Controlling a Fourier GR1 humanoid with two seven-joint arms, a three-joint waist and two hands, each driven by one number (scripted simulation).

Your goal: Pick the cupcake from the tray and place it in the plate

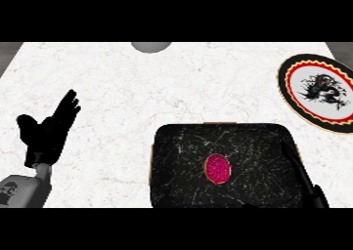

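Head view: cupcake on tray, plate at far right

Head view shows the cupcake (218, 168), pink-topped, near the middle of the black tray (179, 146), which sits at the counter's (136, 88) near edge. The plate (322, 92), black-rimmed with a red and yellow band, lies at the far right edge, apart from the tray. A grey round object (151, 46) sits at the far edge. The left hand (49, 129) rests near the left edge, fingers straight, holding nothing. The right hand (311, 190) shows dimly over the tray's right rim; I cannot tell its state.
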